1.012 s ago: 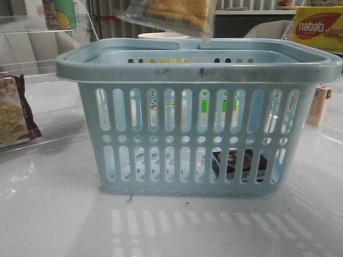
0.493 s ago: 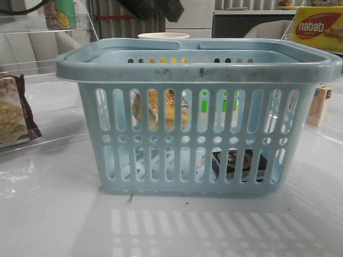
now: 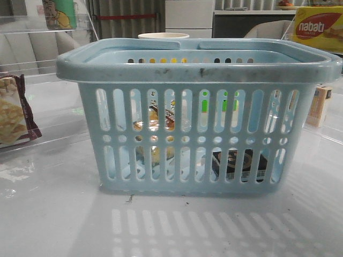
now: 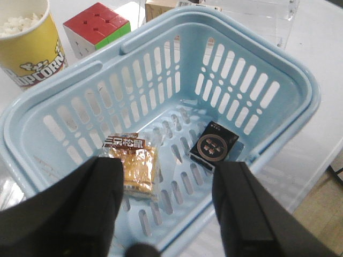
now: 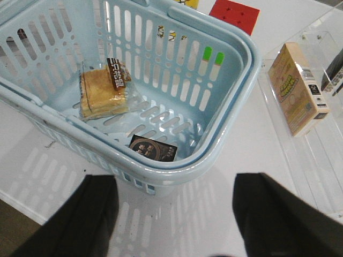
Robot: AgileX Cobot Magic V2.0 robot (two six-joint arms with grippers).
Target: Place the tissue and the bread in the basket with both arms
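The pale blue basket (image 3: pixel 198 69) stands in the middle of the table. The bread (image 3: pixel 155 126), golden-brown in clear wrap, lies on the basket floor at the left; it also shows in the left wrist view (image 4: pixel 134 166) and the right wrist view (image 5: pixel 104 91). The black tissue packet (image 3: pixel 238 163) lies flat on the floor at the right, apart from the bread, and shows in both wrist views (image 4: pixel 214 146) (image 5: pixel 154 149). My left gripper (image 4: pixel 166 214) is open and empty above the basket (image 4: pixel 300 91). My right gripper (image 5: pixel 177 219) is open and empty above the table beside the basket (image 5: pixel 236 80).
A maroon-edged cracker packet (image 3: pixel 13 112) lies at the left. A yellow popcorn cup (image 4: pixel 27 43) and a puzzle cube (image 4: pixel 99 27) stand behind the basket. A juice carton (image 5: pixel 295 88) sits in a clear tray at the right. A yellow nabati box (image 3: pixel 319 27) is at the back right.
The bread was held above the basket, then let go, and has dropped to the basket floor. The left gripper has risen out of the front view.
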